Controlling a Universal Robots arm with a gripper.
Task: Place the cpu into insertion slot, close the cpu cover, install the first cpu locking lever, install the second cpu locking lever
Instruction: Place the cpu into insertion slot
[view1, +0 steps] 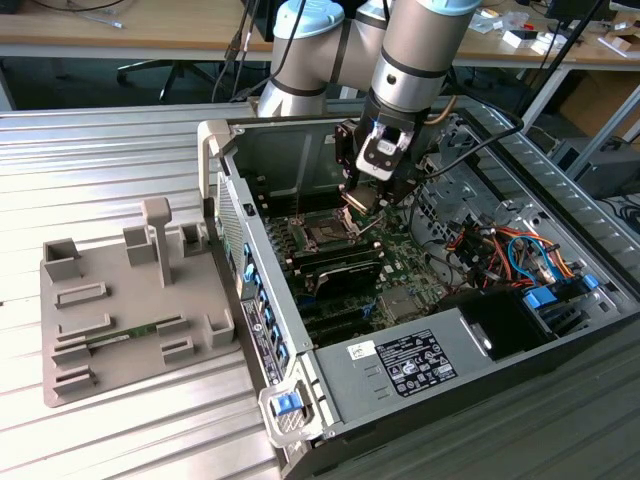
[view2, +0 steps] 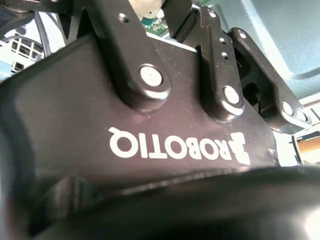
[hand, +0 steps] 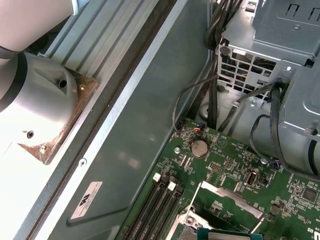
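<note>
Arm reached down into the open computer case, which lay on its side on the ribbed metal table. The gripper hung over the green motherboard, just above the insertion slot and slightly toward the exterior view's right of it.

Fingers were clenched on the cpu, held tilted and clear of the board; it did not touch the socket. In the second wrist view a silvery piece sat between the black finger links at the picture's edge, consistent with the chip in the grasp.

The slot showed its dark centre uncovered, with nothing seated in it. Position of the cover frame could not be made out.

First wrist view showed the coin battery and the long black memory slots on the board.

A grey box with a white label sat at the case's near end. A grey fixture tray stood on the table at the exterior view's left, well apart from the gripper.
</note>
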